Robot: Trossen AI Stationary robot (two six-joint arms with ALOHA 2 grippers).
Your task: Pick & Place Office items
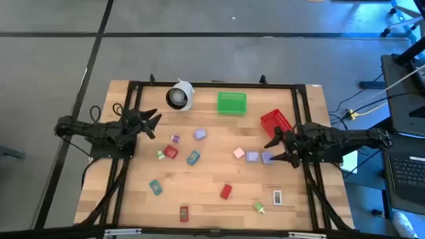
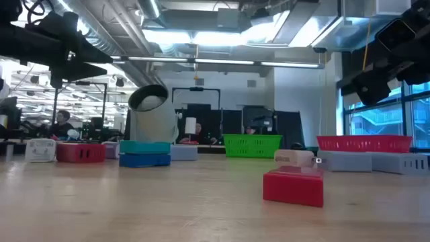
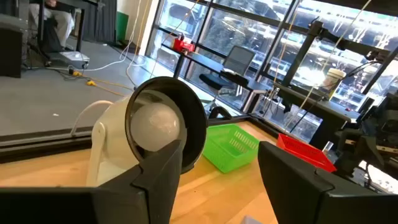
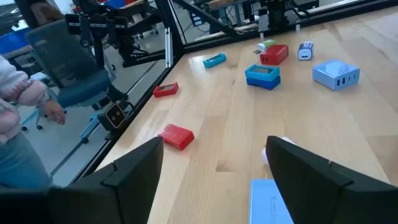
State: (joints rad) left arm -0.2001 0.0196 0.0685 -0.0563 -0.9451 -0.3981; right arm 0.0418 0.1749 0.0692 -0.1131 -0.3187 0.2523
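Observation:
The office items lie flat and scattered across the wooden table: a lavender block (image 1: 200, 135), a red block (image 1: 171, 152), a teal block (image 1: 193, 157), a pink piece (image 1: 238, 153), two lavender blocks (image 1: 253, 157), a red block (image 1: 226, 191), a red packet (image 1: 184, 213) and a white packet (image 1: 277, 196). My left gripper (image 1: 156, 125) hovers open over the table's left side, facing the white container (image 3: 155, 130). My right gripper (image 1: 277, 149) hovers open at the right side, just right of a lavender block (image 4: 270, 199), which shows between its fingers without touching them.
A white container with a tilted, black-rimmed mouth stands near the far edge. Beside it stand a green mesh basket (image 1: 232, 103) and, further right, a red mesh basket (image 1: 275, 122). A black frame runs around the table. A person (image 4: 18, 99) is beyond the table's near side.

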